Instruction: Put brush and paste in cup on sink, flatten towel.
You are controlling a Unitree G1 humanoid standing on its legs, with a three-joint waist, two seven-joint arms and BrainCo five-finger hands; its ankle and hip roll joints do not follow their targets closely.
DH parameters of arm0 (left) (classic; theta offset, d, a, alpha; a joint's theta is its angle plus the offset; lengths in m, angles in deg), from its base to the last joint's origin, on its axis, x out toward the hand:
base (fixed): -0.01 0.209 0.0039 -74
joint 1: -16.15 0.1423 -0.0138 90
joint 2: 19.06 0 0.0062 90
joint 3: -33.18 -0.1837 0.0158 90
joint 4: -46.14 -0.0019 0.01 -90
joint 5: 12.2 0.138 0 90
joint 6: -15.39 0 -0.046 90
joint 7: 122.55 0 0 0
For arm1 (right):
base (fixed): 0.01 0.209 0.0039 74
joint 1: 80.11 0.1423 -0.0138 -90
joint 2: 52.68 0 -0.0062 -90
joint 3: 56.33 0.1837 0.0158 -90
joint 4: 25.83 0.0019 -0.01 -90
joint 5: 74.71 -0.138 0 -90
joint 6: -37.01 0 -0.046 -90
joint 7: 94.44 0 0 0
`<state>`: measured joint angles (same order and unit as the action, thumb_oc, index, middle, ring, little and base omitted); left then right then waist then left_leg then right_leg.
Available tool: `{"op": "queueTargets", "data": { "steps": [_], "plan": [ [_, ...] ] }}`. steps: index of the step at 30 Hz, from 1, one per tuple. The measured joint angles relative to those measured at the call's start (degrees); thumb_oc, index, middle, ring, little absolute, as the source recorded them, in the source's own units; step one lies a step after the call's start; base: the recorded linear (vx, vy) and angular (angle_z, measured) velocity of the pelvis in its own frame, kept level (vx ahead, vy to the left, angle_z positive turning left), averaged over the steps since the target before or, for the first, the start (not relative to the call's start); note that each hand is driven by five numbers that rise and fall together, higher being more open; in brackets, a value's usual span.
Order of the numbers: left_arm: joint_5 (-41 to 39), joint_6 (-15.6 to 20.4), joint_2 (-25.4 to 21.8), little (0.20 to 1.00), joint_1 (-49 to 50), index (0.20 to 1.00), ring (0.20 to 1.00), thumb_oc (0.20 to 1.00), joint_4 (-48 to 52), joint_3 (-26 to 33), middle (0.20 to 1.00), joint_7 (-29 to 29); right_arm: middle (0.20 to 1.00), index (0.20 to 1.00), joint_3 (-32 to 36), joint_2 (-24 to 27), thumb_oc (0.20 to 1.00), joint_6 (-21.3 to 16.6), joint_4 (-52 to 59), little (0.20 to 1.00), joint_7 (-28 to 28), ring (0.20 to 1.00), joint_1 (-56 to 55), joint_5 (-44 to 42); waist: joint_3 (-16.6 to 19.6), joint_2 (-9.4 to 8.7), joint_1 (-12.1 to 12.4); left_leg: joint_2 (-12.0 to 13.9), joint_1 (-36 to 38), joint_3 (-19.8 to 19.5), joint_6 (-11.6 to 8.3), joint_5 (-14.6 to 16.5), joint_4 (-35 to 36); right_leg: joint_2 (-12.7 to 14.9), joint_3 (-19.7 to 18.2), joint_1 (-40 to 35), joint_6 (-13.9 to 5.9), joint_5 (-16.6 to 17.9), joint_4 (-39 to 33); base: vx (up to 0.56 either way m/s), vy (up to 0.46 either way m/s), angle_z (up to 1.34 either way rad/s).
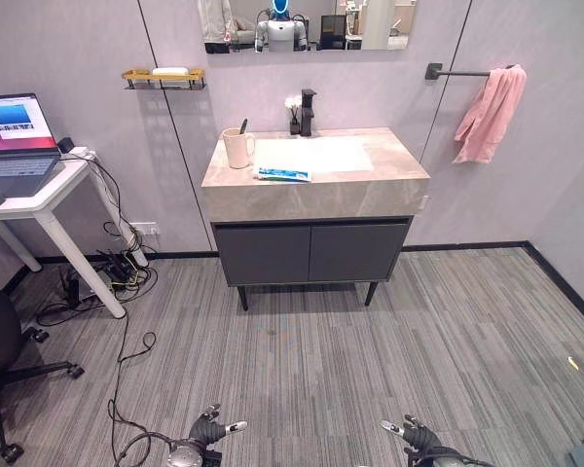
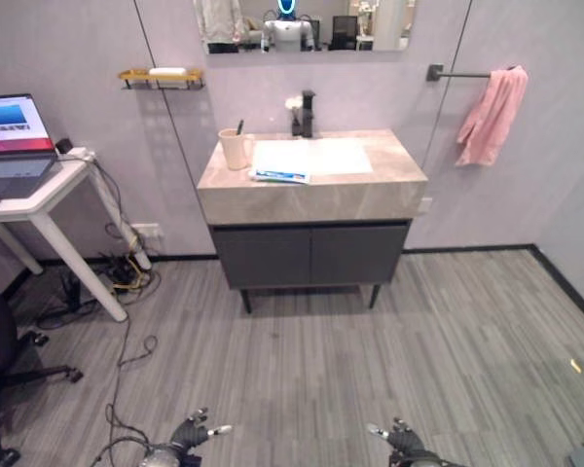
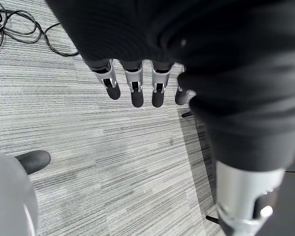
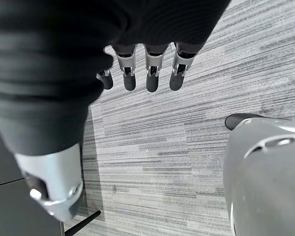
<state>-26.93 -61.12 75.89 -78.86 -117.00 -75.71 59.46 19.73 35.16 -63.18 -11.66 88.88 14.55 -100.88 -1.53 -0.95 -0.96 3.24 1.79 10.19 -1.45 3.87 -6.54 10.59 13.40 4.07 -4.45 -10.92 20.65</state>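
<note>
Left hand (image 3: 137,81): my fingers hang straight and relaxed over the floor, holding nothing, because I stand well back from the sink.
Right hand (image 4: 150,71): same, loose and empty.
Cup (image 1: 238,149): upper centre, on the sink counter (image 1: 389,175); a dark brush handle (image 1: 243,125) sticks out.
Toothpaste (image 1: 283,174): flat beside the cup, not yet inside.
Towel (image 1: 491,112): pink, bunched on the rail, upper right.

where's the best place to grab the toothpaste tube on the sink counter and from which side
Probably across the middle of the toothpaste tube, from above. It lies flat on the counter at the basin's front edge, long side across the view, clear of the cup, so thumb and fingers can pinch its narrow width.
</note>
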Motion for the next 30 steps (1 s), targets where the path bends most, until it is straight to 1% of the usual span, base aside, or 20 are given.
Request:
{"op": "queueTargets", "data": {
  "steps": [3, 5, 6, 9, 10, 11, 13, 14, 15, 18, 19, 20, 21, 22, 24, 25, 27, 28, 29, 30],
  "plan": [
    [0.02, 0.0, 0.05, 1.0, -0.54, 1.0, 1.0, 1.0, 0.02, -0.29, 1.0, 0.01, 1.0, 1.0, 1.54, 0.19, 1.0, 0.02, 0.05, 1.0, 0.16, 1.0, 0.13, -0.27, -0.16, -0.04, 0.01, -0.4, 0.0, -0.04, 0.35, 0.22, -0.17, 0.53, -0.03, 0.34, -0.36, -0.02, 0.38, 0.0, 0.152, 0.02],
    [0.07, 0.01, 0.1, 1.0, -0.74, 1.0, 1.0, 1.0, 0.09, -0.66, 1.0, -0.03, 1.0, 1.0, 3.22, 0.15, 1.0, 0.04, 0.03, 1.0, 0.48, 1.0, 0.35, -2.91, -0.45, -0.53, 0.03, -1.49, -0.39, 0.07, 0.76, 0.49, -0.6, 1.21, -0.2, 0.94, -0.65, 0.12, 0.37, 0.0, 0.175, 0.0],
    [0.06, 0.01, 0.15, 1.0, -1.29, 1.0, 1.0, 1.0, 0.0, -0.89, 1.0, -0.02, 1.0, 1.0, 3.95, 0.29, 1.0, 0.06, -0.13, 1.0, 0.49, 1.0, 0.55, -4.83, -0.81, -0.64, 0.02, -1.98, -1.08, -0.05, 1.39, 0.94, -1.58, 1.96, -0.33, 1.26, -1.09, 0.44, 1.21, -0.02, 0.224, 0.02],
    [0.07, 0.04, 0.03, 1.0, -1.83, 1.0, 1.0, 1.0, -0.01, -0.99, 1.0, -0.09, 1.0, 1.0, 3.53, 0.27, 1.0, 0.24, -0.11, 1.0, 0.54, 1.0, 0.76, -5.13, -1.58, -1.6, 0.09, -3.86, -1.93, -0.03, 2.88, 2.22, -2.7, 3.49, -1.0, 1.94, -2.44, 1.2, 3.16, -0.01, 0.177, 0.03],
    [0.07, 0.03, 0.03, 1.0, -2.32, 1.0, 1.0, 1.0, -0.03, -0.99, 1.0, -0.1, 1.0, 1.0, 3.45, 0.18, 1.0, 0.25, -0.05, 1.0, 0.54, 1.0, 1.2, -5.16, -2.68, -1.8, 0.05, -4.07, -1.74, -0.05, 3.06, 2.57, -2.62, 4.06, -2.75, 3.22, -3.31, 2.53, 6.09, 0.01, 0.171, 0.05],
    [0.07, 0.04, 0.0, 1.0, -2.58, 1.0, 1.0, 1.0, 0.0, -1.04, 1.0, -0.11, 1.0, 1.0, 3.43, -0.05, 1.0, 0.28, 0.03, 1.0, 0.54, 1.0, 1.46, -5.23, -3.36, -1.72, 0.09, -4.36, -1.73, -0.12, 3.33, 2.45, -2.26, 4.28, -3.99, 5.31, -3.64, 4.94, 9.18, 0.03, 0.162, 0.0],
    [0.22, 0.07, -0.35, 1.0, -2.78, 1.0, 1.0, 1.0, 0.06, -1.28, 1.0, -0.14, 1.0, 1.0, 3.18, -0.68, 1.0, 0.26, 0.89, 1.0, 0.63, 1.0, 2.23, -6.29, -4.69, -1.58, 0.17, -4.75, -1.25, -0.27, 4.49, 1.99, -1.19, 4.45, -5.89, 8.79, -3.1, 9.24, 13.6, 0.1, 0.116, -0.13],
    [0.87, 0.06, -0.69, 1.0, -2.57, 1.0, 1.0, 1.0, 0.02, -1.73, 1.0, -0.14, 1.0, 1.0, 3.18, -1.16, 1.0, 0.24, 1.36, 1.0, 0.71, 1.0, 2.52, -6.86, -5.9, -1.89, 0.15, -5.09, -0.58, -0.21, 5.11, 1.96, -0.98, 4.69, -6.65, 9.35, -2.75, 10.92, 14.76, 0.09, 0.054, -0.13],
    [2.03, 0.03, -1.07, 1.0, -2.12, 1.0, 1.0, 1.0, -0.11, -2.08, 1.0, -0.15, 1.0, 1.0, 2.93, -1.74, 1.0, 0.29, 1.46, 1.0, 0.83, 1.0, 2.42, -6.87, -6.37, -1.91, 0.1, -5.34, -0.1, -0.17, 5.61, 1.99, -0.61, 5.01, -6.68, 10.46, -3.29, 9.49, 15.22, 0.08, 0.03, -0.11],
    [2.36, -0.26, -1.86, 1.0, -1.65, 1.0, 1.0, 1.0, -0.66, -2.03, 1.0, -0.15, 1.0, 1.0, 1.16, -2.78, 1.0, 0.37, 1.53, 1.0, 1.17, 1.0, 2.4, -6.81, -6.42, -2.71, 0.01, -6.19, 0.02, -0.16, 6.51, 1.88, 0.34, 4.27, -6.46, 10.16, -3.63, 8.73, 9.88, 0.13, -0.033, -0.03],
    [2.3, -0.25, -1.61, 1.0, -2.32, 1.0, 1.0, 1.0, -1.76, -1.74, 1.0, -0.07, 1.0, 1.0, -0.06, -2.55, 1.0, 0.34, 1.81, 1.0, 1.06, 1.0, 2.57, -6.61, -6.52, -2.74, 0.06, -6.63, -0.18, -0.25, 6.65, 1.88, 0.68, 4.26, -6.13, 10.77, -3.89, 8.59, 6.34, 0.09, -0.066, 0.01],
    [2.22, -0.3, -1.33, 1.0, -3.03, 1.0, 1.0, 1.0, -2.37, -0.39, 1.0, 0.01, 1.0, 1.0, -0.8, -2.26, 1.0, 0.39, 2.57, 1.0, 0.97, 1.0, 2.8, -6.09, -6.51, -2.53, -0.19, -6.98, -0.98, -0.36, 6.96, 1.83, 0.61, 4.39, -5.26, 10.62, -4.89, 8.95, -1.23, 0.16, -0.104, 0.03],
    [2.22, -0.3, -1.39, 1.0, -3.44, 1.0, 1.0, 1.0, -2.34, -0.41, 1.0, 0.07, 1.0, 1.0, -0.81, -2.26, 1.0, 0.39, 3.28, 1.0, 0.79, 1.0, 2.82, -5.82, -6.89, -2.52, -0.19, -7.17, -0.97, -0.41, 7.08, 1.73, 0.7, 4.44, -5.28, 11.05, -5.26, 10.03, -3.46, 0.28, -0.146, 0.21],
    [2.23, -0.26, -1.46, 1.0, -4.27, 1.0, 1.0, 1.0, -2.45, -0.47, 1.0, 0.4, 1.0, 1.0, -2.99, -2.23, 1.0, 0.39, 5.11, 1.0, 0.36, 1.0, 3.07, -3.96, -7.37, -2.4, -0.67, -7.72, -1.1, -1.15, 6.94, 2.04, 0.78, 4.56, -5.59, 11.68, -6.98, 12.54, -10.03, 0.33, -0.158, 0.26],
    [2.24, -0.25, -1.41, 1.0, -4.58, 1.0, 1.0, 1.0, -2.44, -0.44, 1.0, 1.36, 1.0, 1.0, -3.34, -2.37, 1.0, 0.39, 7.6, 1.0, 0.3, 1.0, 3.52, -2.45, -7.6, -2.55, -1.55, -8.45, -0.71, -1.78, 6.81, 2.78, 0.81, 5.83, -3.68, 12.02, -6.94, 16.47, -15.51, 0.32, -0.146, 0.25],
    [2.17, -0.27, -1.21, 1.0, -4.41, 1.0, 1.0, 1.0, -2.46, -0.08, 1.0, 1.64, 1.0, 1.0, -3.41, -2.34, 1.0, 0.39, 8.59, 1.0, 0.22, 1.0, 3.8, -2.19, -7.69, -2.58, -1.66, -8.54, 0.17, -2.04, 6.38, 3.5, 0.78, 5.37, -3.85, 12.07, -6.67, 18.06, -16.29, 0.26, -0.141, 0.2],
    [2.0, -0.27, -1.1, 1.0, -3.74, 1.0, 1.0, 1.0, -2.38, 0.2, 1.0, 1.78, 1.0, 1.0, -3.64, -2.5, 1.0, 0.27, 10.77, 1.0, -0.14, 1.0, 3.21, -2.16, -7.12, -2.75, -2.84, -8.05, 1.48, -4.16, 5.28, 4.89, 0.56, 4.65, -5.71, 11.74, -5.52, 18.81, -13.96, 0.26, -0.204, 0.46],
    [1.76, -0.29, -1.08, 1.0, -3.67, 1.0, 1.0, 1.0, -2.39, 0.16, 1.0, 1.79, 1.0, 1.0, -3.66, -2.62, 1.0, 0.3, 10.64, 1.0, -0.36, 1.0, 3.2, -2.13, -6.76, -3.06, -2.94, -7.64, 2.29, -4.96, 4.65, 5.36, 0.82, 4.12, -4.89, 11.72, -5.17, 18.99, -12.2, 0.19, -0.174, 0.46],
    [1.66, -0.29, -1.09, 1.0, -3.34, 1.0, 1.0, 1.0, -2.36, 0.16, 1.0, 1.8, 1.0, 1.0, -3.95, -2.6, 1.0, 0.33, 10.6, 1.0, -0.61, 1.0, 3.28, -1.89, -6.09, -3.28, -2.56, -6.65, 3.01, -5.32, 3.51, 6.48, 0.64, 2.72, -4.59, 11.68, -4.69, 18.73, -10.51, 0.29, -0.249, 0.27],
    [1.55, -0.32, -1.11, 1.0, -2.7, 1.0, 1.0, 1.0, -2.37, 0.13, 1.0, 1.84, 1.0, 1.0, -4.29, -2.48, 1.0, 0.32, 10.68, 1.0, -0.63, 1.0, 3.3, -1.08, -5.24, -3.21, -2.79, -5.75, 3.27, -5.86, 2.08, 7.09, 0.34, 1.62, -4.02, 11.08, -2.65, 18.21, -10.42, 0.19, -0.161, 0.22]
  ]
}}
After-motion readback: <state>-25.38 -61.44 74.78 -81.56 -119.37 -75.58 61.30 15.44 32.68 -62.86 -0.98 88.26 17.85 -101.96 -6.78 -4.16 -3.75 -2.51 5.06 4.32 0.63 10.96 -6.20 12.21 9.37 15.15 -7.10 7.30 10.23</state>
